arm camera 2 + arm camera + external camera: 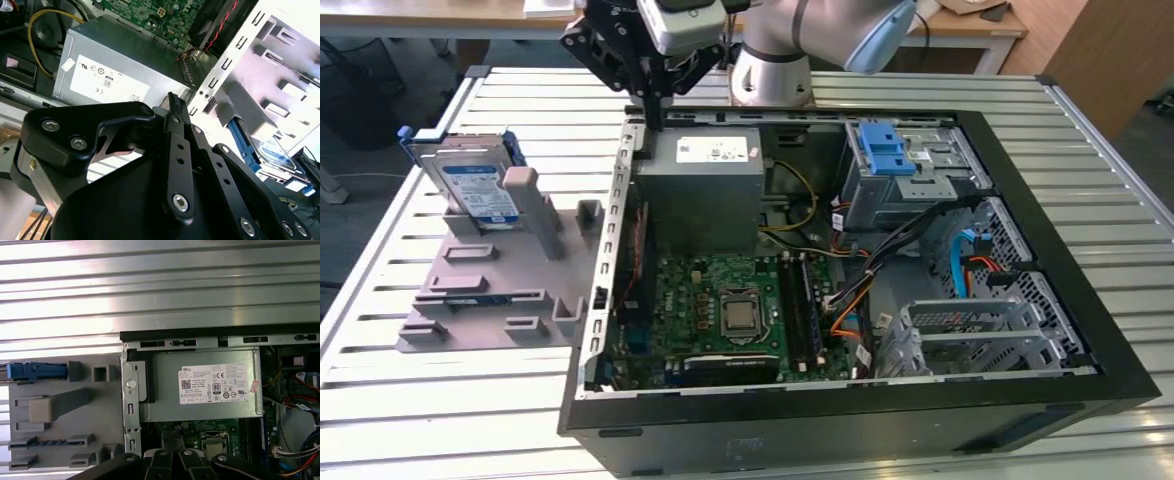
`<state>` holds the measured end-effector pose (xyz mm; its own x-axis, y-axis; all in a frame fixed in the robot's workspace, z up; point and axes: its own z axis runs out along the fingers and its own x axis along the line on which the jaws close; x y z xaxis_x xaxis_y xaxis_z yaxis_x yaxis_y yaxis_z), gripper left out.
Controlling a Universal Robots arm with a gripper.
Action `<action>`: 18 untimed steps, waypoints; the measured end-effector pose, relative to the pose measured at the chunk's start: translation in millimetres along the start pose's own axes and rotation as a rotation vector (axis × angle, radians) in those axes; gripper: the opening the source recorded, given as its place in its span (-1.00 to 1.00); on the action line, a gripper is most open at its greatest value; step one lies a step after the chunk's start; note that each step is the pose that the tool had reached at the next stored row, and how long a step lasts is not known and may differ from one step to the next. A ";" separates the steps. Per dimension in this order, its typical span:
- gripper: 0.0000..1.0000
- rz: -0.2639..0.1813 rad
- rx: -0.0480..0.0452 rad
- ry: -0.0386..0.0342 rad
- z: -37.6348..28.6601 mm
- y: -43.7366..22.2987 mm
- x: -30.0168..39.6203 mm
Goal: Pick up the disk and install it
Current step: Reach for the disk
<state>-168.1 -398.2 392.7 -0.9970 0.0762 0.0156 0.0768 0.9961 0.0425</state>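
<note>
An open black computer case (854,415) lies on a slatted metal table (440,410). Inside it, a grey power supply box (700,205) with a white sticker sits toward the exterior view's upper left, a green motherboard (720,300) lies just below the box in that view, and a grey drive cage (907,190) with a blue latch (887,150) stands toward the exterior view's right, with cables (847,300) running between board and cage. A grey moulded fixture plate (480,300) rests on the table just beside the case, on the exterior view's left.

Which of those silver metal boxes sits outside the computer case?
The disk, standing upright in the grey holder at the exterior view's left; the power supply and drive cage are inside the case.
</note>
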 end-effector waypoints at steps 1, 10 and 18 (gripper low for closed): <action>-0.79 0.000 0.0000 0.0000 0.0 0.0 1.6; -0.79 0.000 0.0001 0.0000 0.3 2.2 16.5; -0.79 0.000 0.0000 0.0000 0.8 10.4 25.6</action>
<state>-192.8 -385.8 392.7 -0.9970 0.0762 0.0157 0.0768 0.9961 0.0425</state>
